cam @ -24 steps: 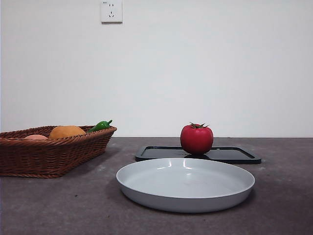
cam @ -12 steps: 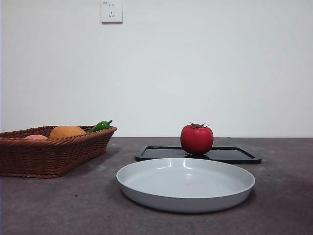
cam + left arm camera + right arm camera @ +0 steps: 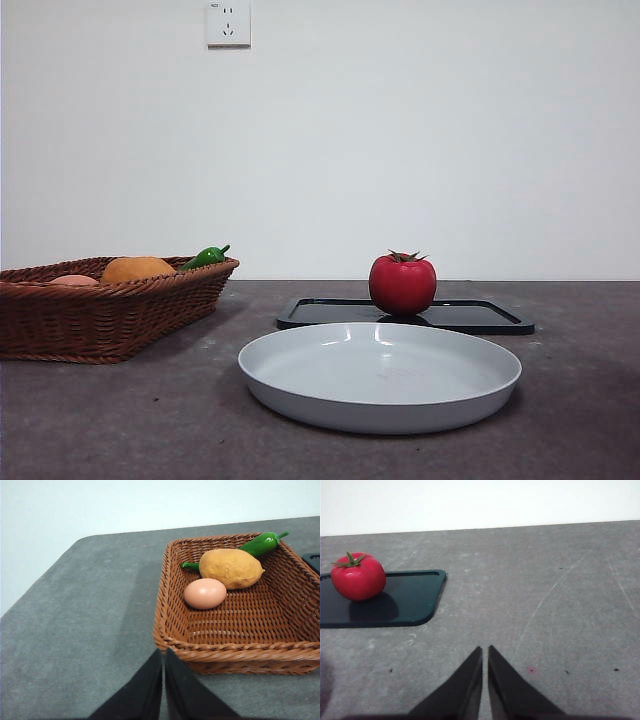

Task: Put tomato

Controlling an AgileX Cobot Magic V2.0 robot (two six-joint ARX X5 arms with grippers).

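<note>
The glossy red tomato (image 3: 402,285) with a green stem stands on a flat black tray (image 3: 470,316) behind a grey-white plate (image 3: 380,376). It also shows in the right wrist view (image 3: 358,576) on the tray (image 3: 405,605). My right gripper (image 3: 485,652) is shut and empty over bare table, well apart from the tomato. My left gripper (image 3: 163,655) is shut and empty, just outside the near wall of a wicker basket (image 3: 235,652). Neither arm shows in the front view.
The wicker basket (image 3: 100,315) at the left holds an orange-brown lumpy fruit (image 3: 231,568), an egg (image 3: 204,593) and a small green pepper (image 3: 260,544). A wall socket (image 3: 228,22) is on the white wall behind. The table is grey.
</note>
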